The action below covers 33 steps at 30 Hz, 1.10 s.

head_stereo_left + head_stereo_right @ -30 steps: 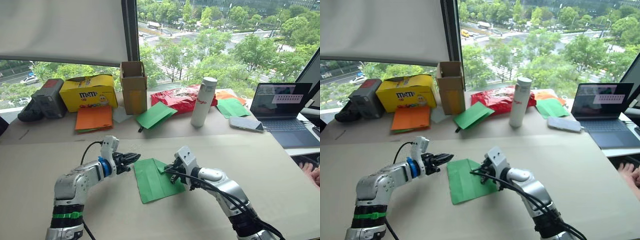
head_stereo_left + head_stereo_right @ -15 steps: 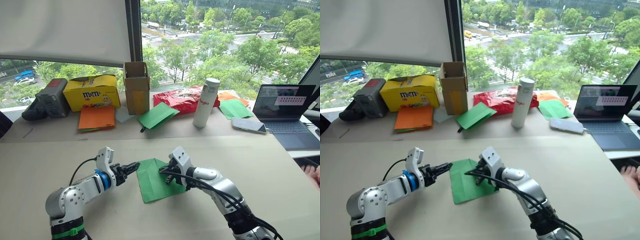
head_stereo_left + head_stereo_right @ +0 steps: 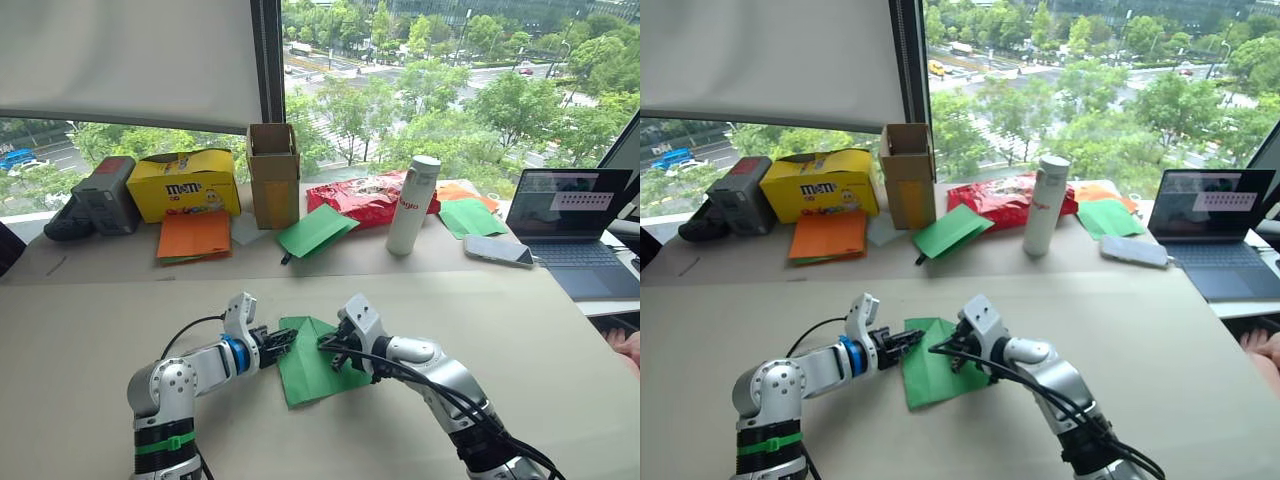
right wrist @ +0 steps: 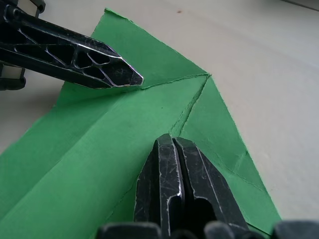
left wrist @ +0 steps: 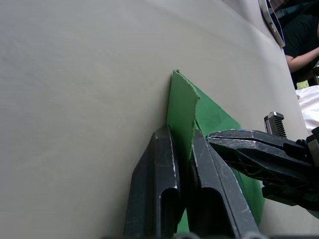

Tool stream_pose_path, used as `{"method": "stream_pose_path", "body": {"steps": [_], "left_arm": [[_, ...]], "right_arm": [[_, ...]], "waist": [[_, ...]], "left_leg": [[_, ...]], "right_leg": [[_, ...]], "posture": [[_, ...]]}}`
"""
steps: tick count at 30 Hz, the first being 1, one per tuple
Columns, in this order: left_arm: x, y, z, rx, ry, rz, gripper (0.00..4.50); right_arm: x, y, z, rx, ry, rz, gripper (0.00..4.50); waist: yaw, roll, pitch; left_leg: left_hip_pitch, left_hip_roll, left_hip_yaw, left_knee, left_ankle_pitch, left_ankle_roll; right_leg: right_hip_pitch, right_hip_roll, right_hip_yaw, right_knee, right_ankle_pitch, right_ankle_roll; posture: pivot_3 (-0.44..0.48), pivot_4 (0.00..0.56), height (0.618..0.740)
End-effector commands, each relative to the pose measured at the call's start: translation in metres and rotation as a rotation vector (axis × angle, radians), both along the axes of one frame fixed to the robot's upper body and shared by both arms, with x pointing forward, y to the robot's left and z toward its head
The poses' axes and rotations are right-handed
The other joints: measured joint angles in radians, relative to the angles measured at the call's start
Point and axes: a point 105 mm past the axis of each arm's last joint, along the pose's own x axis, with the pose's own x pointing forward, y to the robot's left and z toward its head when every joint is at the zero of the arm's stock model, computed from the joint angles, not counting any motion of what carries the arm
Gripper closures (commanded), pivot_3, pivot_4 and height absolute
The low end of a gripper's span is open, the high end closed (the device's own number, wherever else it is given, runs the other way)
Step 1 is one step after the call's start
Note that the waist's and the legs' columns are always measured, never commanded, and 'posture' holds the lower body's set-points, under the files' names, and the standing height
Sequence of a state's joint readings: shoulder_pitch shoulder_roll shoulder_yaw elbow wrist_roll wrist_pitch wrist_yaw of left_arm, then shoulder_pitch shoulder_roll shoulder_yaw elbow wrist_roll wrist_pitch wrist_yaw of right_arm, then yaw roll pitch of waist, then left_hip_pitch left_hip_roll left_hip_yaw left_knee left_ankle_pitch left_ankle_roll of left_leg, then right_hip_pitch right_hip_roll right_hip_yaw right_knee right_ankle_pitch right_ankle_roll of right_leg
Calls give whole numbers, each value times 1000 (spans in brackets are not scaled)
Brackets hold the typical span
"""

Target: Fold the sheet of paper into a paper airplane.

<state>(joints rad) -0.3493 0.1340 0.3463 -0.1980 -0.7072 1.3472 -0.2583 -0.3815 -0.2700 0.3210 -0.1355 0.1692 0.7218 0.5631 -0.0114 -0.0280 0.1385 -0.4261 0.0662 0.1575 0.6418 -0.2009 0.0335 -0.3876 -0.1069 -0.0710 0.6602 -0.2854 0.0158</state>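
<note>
**Left corner flap in mid-fold on the green sheet**

The sheet of paper lies on the worktop between the two arms, partly folded, with crease lines meeting near its far end. The left gripper has its jaws pinched on the sheet's raised left edge, lifting that flap off the worktop. The right gripper has its jaws pressed together, empty, their tips resting on the paper at the centre crease and seemingly pinning it down. From the right gripper the left one sits at about 9 o'clock, close by. The step in hand looks like an early nose fold. Next the left gripper should carry the flap over toward 3 o'clock to meet the centre crease, then flatten it while the right one holds the sheet steady
</note>
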Motion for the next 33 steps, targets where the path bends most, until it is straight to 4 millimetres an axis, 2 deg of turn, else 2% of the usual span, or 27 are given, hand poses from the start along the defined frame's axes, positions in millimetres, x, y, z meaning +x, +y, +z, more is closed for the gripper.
{"method": "stream_pose_path", "body": {"steps": [1,5,9,12,14,20,24,30,33], "left_arm": [[0,-8,12,-2,-58,-54,4441],[6,-7,24,50,-167,-100,4441],[7,-9,32,144,-286,-243,4441],[8,-8,28,304,-401,-464,4441],[11,-6,25,342,-435,-536,4441],[36,-13,29,452,-609,-772,4441],[44,-19,30,470,-655,-823,4441],[37,-35,26,480,-741,-908,4441],[31,-36,21,561,-818,-970,4441]], "right_arm": [[-2,-8,-12,-34,41,-28,4500],[4,-11,7,3,2,-48,4500],[8,-15,28,35,-36,-53,4500],[6,-19,42,71,-58,-20,4500],[5,-21,45,85,-59,-6,4500],[-1,-30,38,65,-47,11,4500],[-6,-27,34,74,-41,13,4500],[-15,-18,17,77,1,7,4500],[-15,-19,9,52,19,-7,4500]], "waist": [[0,0,0],[1,0,0],[0,0,1],[-1,1,2],[0,2,3],[7,1,3],[4,1,3],[-2,0,3],[-2,0,3]], "left_leg": [[0,0,0,0,0,0],[-1,0,0,0,0,-1],[-3,0,0,0,0,-2],[-6,0,0,0,0,-2],[-7,0,1,-1,0,-2],[-17,-1,2,1,4,5],[-19,-1,4,2,4,7],[-19,0,4,2,4,7],[-19,0,4,3,4,7]], "right_leg": [[0,0,0,0,0,0],[-1,0,0,0,0,0],[-3,0,0,0,0,-1],[-6,0,0,-1,1,-1],[-8,0,0,-1,1,-2],[-17,0,-1,-2,2,-2],[-17,1,-1,-3,2,-2],[-18,3,0,-2,1,0],[-18,3,0,0,1,0]], "posture": [[0,150,739],[0,150,739],[0,150,739],[0,150,739],[0,150,739],[0,150,739],[0,150,739],[0,150,739],[0,150,739]]}}
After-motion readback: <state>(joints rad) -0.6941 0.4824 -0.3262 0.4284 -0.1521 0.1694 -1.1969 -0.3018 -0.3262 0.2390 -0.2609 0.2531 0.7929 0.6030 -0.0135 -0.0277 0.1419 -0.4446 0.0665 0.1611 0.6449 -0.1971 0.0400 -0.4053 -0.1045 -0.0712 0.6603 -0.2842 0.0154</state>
